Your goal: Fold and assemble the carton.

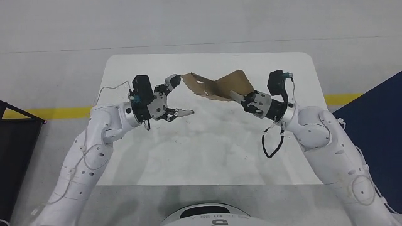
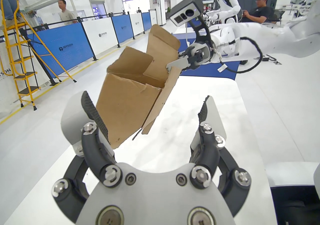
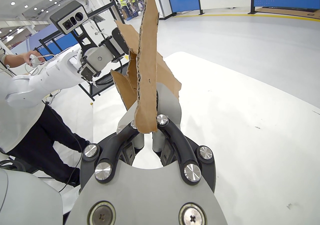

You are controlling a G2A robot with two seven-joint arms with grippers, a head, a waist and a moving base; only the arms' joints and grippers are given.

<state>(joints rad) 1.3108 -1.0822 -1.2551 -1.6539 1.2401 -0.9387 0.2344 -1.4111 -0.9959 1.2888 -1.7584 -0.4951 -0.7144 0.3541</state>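
A brown cardboard carton [image 1: 213, 85], partly unfolded with loose flaps, hangs in the air over the far half of the white table [image 1: 207, 157]. My right gripper [image 1: 244, 98] is shut on one flap of the carton [image 3: 146, 66], which stands edge-on between its fingers. The left gripper [image 1: 182, 95] is open at the carton's other end. In the left wrist view the carton [image 2: 127, 101] has its lower corner right beside one finger pad [image 2: 93, 111]; the other finger [image 2: 206, 113] is well apart from it. Whether the pad touches, I cannot tell.
The tabletop [image 2: 190, 121] below the carton is bare white. Grey floor surrounds the table, with a yellow line [image 1: 63, 112] at the left. A dark blue panel [image 1: 383, 107] stands off the table's right edge.
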